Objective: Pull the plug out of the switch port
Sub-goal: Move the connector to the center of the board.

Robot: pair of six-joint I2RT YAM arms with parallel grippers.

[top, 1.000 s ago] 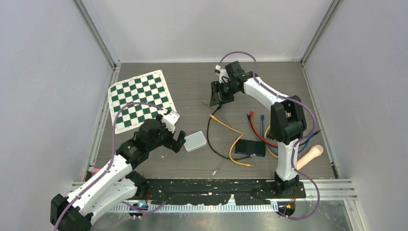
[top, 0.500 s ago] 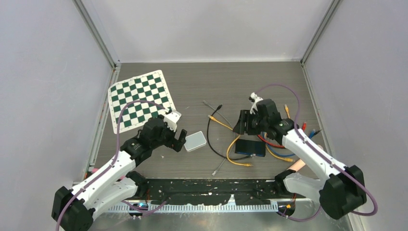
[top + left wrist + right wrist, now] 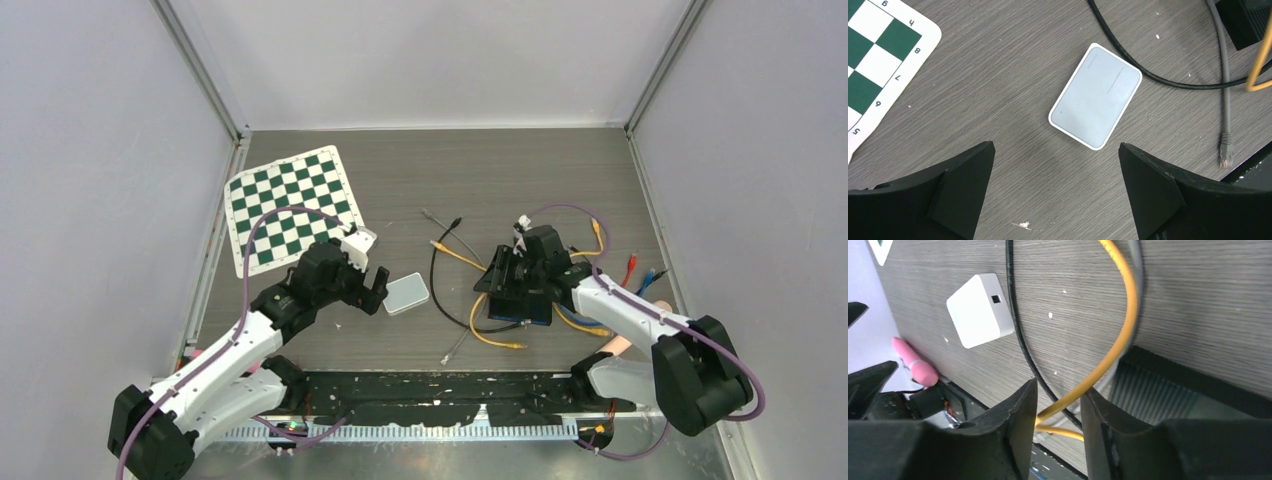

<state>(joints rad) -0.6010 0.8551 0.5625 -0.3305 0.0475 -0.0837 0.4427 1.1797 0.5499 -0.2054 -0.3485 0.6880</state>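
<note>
The black switch [image 3: 532, 312] lies flat right of centre, with my right gripper [image 3: 500, 283] low over its left end. In the right wrist view the jaws [image 3: 1059, 390] stand partly apart with a yellow cable [image 3: 1125, 325] running down between them, beside the switch's ribbed edge [image 3: 1168, 390]. The gap is wider than the cable. The plug itself is hidden by the fingers. My left gripper [image 3: 372, 292] hovers wide open [image 3: 1055, 147] over bare table, just short of a white box [image 3: 1095, 96].
A black cable [image 3: 1015, 315] and a grey cable [image 3: 1224, 90] loop between the white box [image 3: 406, 293] and the switch. Red [image 3: 630, 268] and blue [image 3: 648, 278] cables trail right of it. A checkered mat [image 3: 290, 205] lies far left, a pink handle [image 3: 618, 345] near right.
My right arm swung from the far middle of the table down and right onto the switch's left end, its jaws narrowing around the yellow cable. The left arm stayed put.
</note>
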